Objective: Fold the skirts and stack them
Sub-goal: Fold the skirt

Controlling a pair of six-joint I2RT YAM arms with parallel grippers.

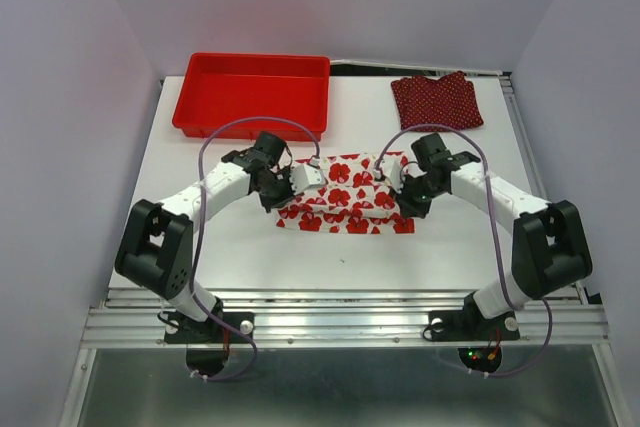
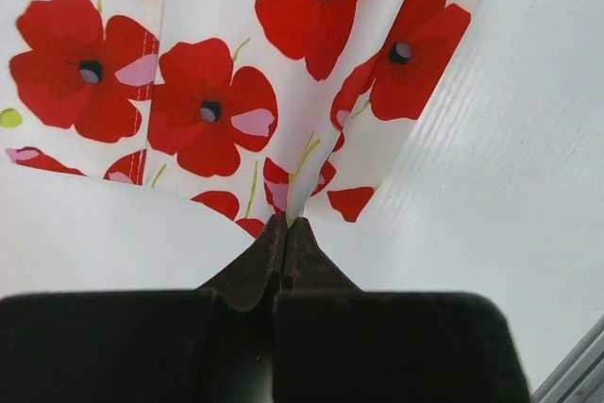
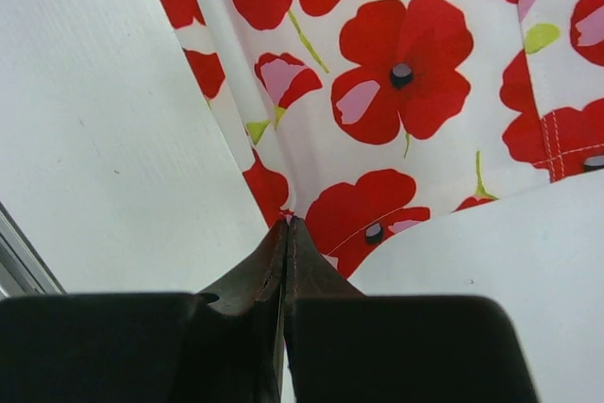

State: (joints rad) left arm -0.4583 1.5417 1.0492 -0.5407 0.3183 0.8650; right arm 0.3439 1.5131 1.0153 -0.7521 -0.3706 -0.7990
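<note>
Red-poppy-on-white fabric is basically the whole show right now. The flowered skirt (image 1: pixel 345 207) sits in the middle of the desk (image 1: pixel 250 257), a bit bunched up, with overlapping layers and a stitched hem showing in the right wrist view. It's right between the two arms.

Left jaws are pressed together on the skirt's left edge. In the left wrist view the dark tips meet with a thin ridge of the cloth (image 2: pixel 283 92) nipped between them, and a fold runs up and away from that spot. Right jaws are the same story on the right edge: tips tight together, pinching a crease of the poppy cloth (image 3: pixel 396 73). Can't really tell whether the pinched edges are lifted off the desk or just resting on it.

The dark red polka-dot skirt (image 1: pixel 436 100) lies by itself at the far right corner of the desk, well apart from both arms. A red plastic tray (image 1: pixel 250 129) sits at the far left.
</note>
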